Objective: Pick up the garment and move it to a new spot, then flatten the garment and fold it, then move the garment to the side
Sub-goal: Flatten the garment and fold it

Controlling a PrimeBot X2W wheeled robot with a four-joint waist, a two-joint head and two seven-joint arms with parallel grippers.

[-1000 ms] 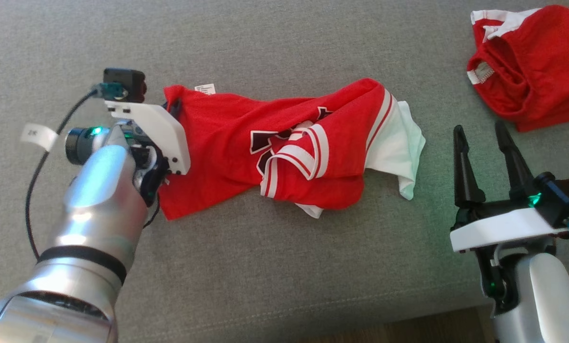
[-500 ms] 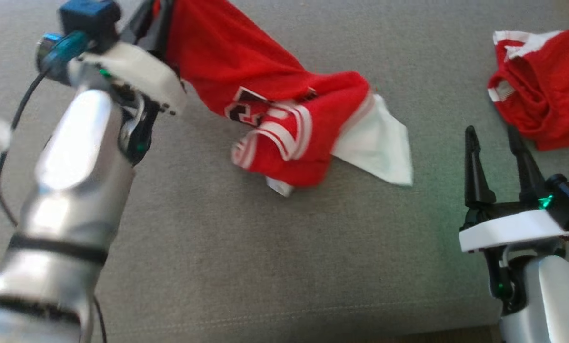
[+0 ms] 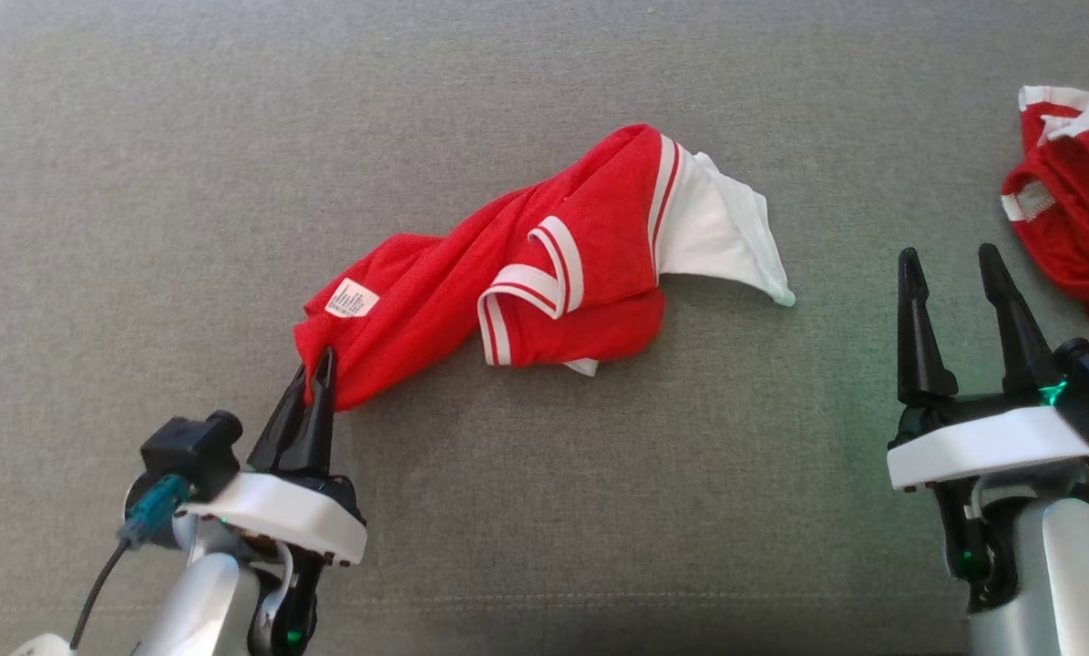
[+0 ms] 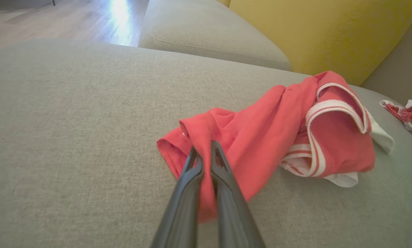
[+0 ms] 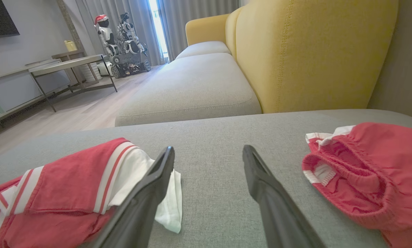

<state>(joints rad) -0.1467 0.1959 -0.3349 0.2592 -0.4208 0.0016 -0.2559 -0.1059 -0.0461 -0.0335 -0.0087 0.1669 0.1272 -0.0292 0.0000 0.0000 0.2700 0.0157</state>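
Garment (image 3: 553, 273) red, white-striped, bunched on cushion (image 3: 544, 510). Left claw (image 3: 316, 369) pinched on it; right claw (image 3: 950, 255) spread, empty. Head view: label (image 3: 351, 298). Wrist views: yellow backrest (image 5: 312, 51).

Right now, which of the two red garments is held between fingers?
The central jersey, its edge pinched in the left fingers; the other red garment, at far right, lies untouched.
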